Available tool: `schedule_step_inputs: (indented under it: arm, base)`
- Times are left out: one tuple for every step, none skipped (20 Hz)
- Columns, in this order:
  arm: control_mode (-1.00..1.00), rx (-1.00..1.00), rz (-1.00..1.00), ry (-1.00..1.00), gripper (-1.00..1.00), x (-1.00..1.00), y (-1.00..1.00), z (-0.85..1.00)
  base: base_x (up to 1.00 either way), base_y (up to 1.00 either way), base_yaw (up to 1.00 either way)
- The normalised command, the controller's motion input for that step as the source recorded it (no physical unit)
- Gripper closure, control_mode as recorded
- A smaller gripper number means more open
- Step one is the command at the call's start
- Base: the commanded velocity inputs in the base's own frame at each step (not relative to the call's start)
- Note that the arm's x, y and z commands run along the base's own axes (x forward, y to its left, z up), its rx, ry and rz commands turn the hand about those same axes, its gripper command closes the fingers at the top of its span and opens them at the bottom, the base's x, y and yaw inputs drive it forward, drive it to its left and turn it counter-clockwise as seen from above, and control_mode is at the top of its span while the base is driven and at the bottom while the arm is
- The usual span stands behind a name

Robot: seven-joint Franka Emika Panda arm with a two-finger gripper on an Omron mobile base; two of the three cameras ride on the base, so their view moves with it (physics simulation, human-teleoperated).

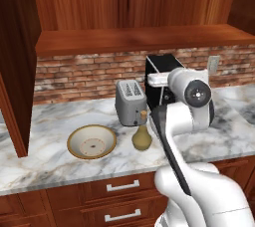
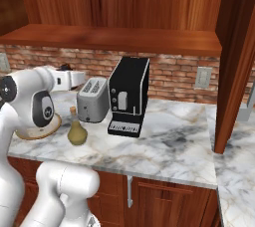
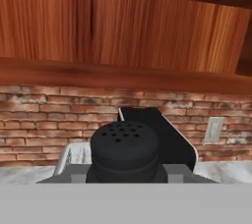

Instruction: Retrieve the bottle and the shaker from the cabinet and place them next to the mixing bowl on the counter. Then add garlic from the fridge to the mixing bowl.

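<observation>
Gripper [image 3: 126, 176]: we see it clamped on the shaker [image 3: 124, 152], held up in front of the cabinet [image 3: 123, 26].
Bottle [image 1: 142, 137]: on the counter [image 1: 45, 159], just right of the mixing bowl [image 1: 92, 142], near the toaster [image 1: 130, 102].
Fingertips: probably just below the shaker's lid, though hard to see.

Black shaker [image 3: 125, 152], grey-veined white counter [image 1: 60, 164]
</observation>
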Motion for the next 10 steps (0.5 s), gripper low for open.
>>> schedule_step_inputs:
  arm:
    - [-1.00,0.00,0.00,0.00,1.00,-0.19,0.58,-0.26]
    - [-1.00,0.00,0.00,0.00,1.00,-0.18,0.57,-0.25]
    - [-1.00,0.00,0.00,0.00,1.00,-0.17,0.57,-0.26]
    - [-1.00,0.00,0.00,0.00,1.00,-0.16,0.56,-0.25]
    - [-1.00,0.00,0.00,0.00,1.00,-0.16,0.56,-0.27]
    - [-1.00,0.00,0.00,0.00,1.00,-0.14,0.57,-0.28]
    - [-1.00,0.00,0.00,0.00,1.00,-0.14,0.57,-0.28]
    - [-1.00,0.00,0.00,0.00,1.00,-0.14,0.57,-0.29]
    - [-1.00,0.00,0.00,0.00,1.00,-0.11,0.57,-0.29]
    - [-1.00,0.00,0.00,0.00,1.00,-0.12,0.58,-0.29]
  base:
    - [0.00,0.00,0.00]
    - [0.00,0.00,0.00]
    - [0.00,0.00,0.00]
    - [0.00,0.00,0.00]
    - [0.00,0.00,0.00]
    - [0.00,0.00,0.00]
    - [0.00,0.00,0.00]
    - [0.00,0.00,0.00]
    - [0.00,0.00,0.00]
    - [0.00,0.00,0.00]
